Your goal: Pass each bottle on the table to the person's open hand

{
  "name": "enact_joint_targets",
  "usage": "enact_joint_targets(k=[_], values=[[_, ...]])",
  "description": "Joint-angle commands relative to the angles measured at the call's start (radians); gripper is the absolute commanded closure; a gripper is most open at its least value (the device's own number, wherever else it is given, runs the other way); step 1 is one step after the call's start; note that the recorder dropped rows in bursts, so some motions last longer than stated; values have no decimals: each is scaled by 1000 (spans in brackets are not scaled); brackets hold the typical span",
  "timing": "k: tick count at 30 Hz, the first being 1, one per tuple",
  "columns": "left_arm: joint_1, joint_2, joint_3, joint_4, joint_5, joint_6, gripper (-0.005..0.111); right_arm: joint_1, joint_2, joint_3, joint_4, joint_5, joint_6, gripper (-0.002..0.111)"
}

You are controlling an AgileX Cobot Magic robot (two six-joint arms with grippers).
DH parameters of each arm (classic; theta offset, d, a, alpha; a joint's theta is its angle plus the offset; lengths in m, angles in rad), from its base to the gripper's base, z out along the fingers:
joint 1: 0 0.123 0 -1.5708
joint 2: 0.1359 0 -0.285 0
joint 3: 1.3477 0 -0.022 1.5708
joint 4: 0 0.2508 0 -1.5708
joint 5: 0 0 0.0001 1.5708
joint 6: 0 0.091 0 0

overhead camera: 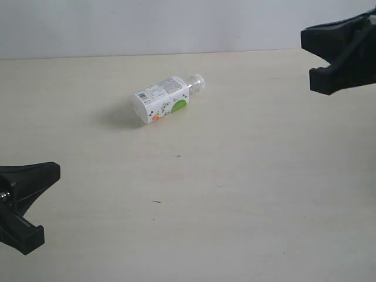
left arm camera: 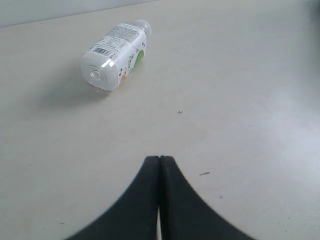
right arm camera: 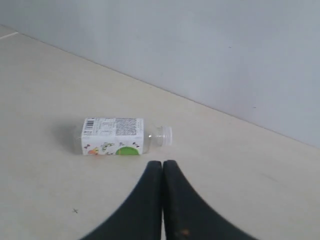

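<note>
One squarish plastic bottle (overhead camera: 166, 102), glossy green-white label (overhead camera: 156, 95), white cap (overhead camera: 198, 82), sideways on smooth pale-beige worktop (overhead camera: 247, 200), plain grey wall (right arm camera: 210, 50) behind. Left claw (left arm camera: 159, 160) and right claw (right arm camera: 162, 163) clenched, empty, apart from it.

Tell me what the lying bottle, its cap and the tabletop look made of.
Bottle: probably thin glossy plastic; bright highlight on its base, printed white-green label around it. Cap: white, likely plastic. Table: pale beige, matte, faint grain; laminate or wood, cannot tell.
</note>
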Motion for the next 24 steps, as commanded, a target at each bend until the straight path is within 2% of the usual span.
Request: enact_joint_targets(k=[1, 12, 20, 24], values=[[2, -7, 2, 2, -9, 2, 107, 0, -103, 68, 62, -122, -22, 108], [2, -7, 2, 2, -9, 2, 107, 0, -291, 119, 77, -127, 34, 108], [2, -7, 2, 2, -9, 2, 107, 0, -294, 119, 84, -112, 60, 108], [2, -7, 2, 2, -65, -1, 107, 0, -294, 119, 84, -112, 60, 108]])
